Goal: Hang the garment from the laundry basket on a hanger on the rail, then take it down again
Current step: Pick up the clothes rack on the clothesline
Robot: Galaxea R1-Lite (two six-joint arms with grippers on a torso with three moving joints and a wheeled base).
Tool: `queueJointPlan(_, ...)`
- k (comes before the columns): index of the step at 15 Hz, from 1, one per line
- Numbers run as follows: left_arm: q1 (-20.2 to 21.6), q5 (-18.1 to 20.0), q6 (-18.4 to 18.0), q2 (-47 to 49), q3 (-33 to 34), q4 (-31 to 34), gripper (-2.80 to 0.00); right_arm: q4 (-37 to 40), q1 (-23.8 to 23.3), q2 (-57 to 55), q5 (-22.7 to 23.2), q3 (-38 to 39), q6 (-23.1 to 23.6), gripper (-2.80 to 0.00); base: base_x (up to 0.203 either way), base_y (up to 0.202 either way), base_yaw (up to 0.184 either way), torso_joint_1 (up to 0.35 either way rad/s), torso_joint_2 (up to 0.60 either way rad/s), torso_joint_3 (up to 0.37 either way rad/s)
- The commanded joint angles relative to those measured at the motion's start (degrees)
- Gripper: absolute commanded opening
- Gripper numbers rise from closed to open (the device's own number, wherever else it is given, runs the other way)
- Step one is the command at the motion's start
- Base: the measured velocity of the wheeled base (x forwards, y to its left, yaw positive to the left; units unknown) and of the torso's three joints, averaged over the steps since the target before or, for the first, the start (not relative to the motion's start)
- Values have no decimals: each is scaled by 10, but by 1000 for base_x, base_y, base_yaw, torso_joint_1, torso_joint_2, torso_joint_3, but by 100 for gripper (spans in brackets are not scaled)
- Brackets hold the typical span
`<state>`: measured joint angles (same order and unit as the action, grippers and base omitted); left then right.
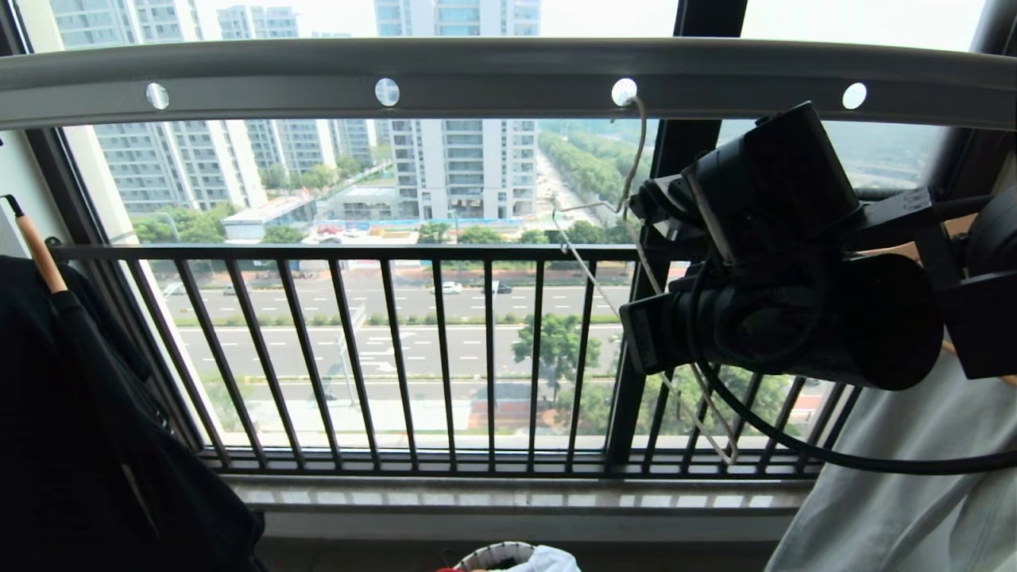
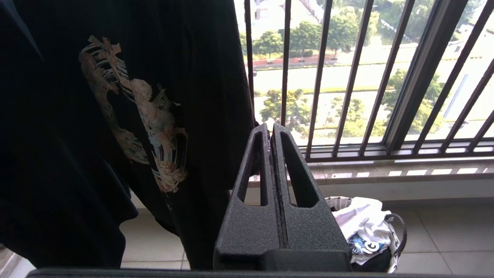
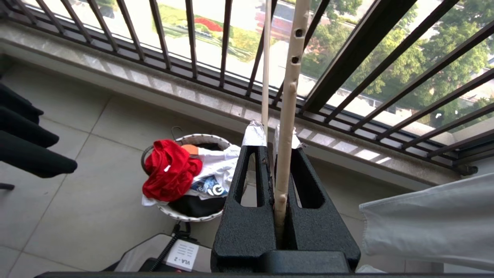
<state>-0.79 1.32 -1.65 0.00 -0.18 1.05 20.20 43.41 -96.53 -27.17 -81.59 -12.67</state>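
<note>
The thin cream hanger hangs by its hook from a hole in the grey rail. My right gripper reaches in from the right, just under the rail. In the right wrist view the right gripper is shut on one arm of the hanger. The red garment lies bunched on the edge of the white woven laundry basket on the floor below, apart from both grippers. Parked low, my left gripper is shut and empty, beside a hanging black T-shirt.
A white garment with a blue print fills the laundry basket beside the red one. The black balcony railing stands close behind the rail. A pale cloth hangs at the right, and the black T-shirt on a wooden hanger at the left.
</note>
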Motion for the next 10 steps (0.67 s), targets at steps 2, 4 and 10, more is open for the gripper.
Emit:
queueJointPlan(2, 0, 0, 0, 1, 0, 0, -280, 1, 1, 8, -2, 3, -2, -280, 0, 0, 0, 0, 0, 0)
queueJointPlan(4, 0, 0, 0, 0, 0, 0, -280, 1, 1, 13, -3, 3, -2, -280, 0, 0, 0, 0, 0, 0)
queueJointPlan(10, 0, 0, 0, 1, 0, 0, -280, 2, 13, 26, -23, 3, -1, -280, 0, 0, 0, 0, 0, 0)
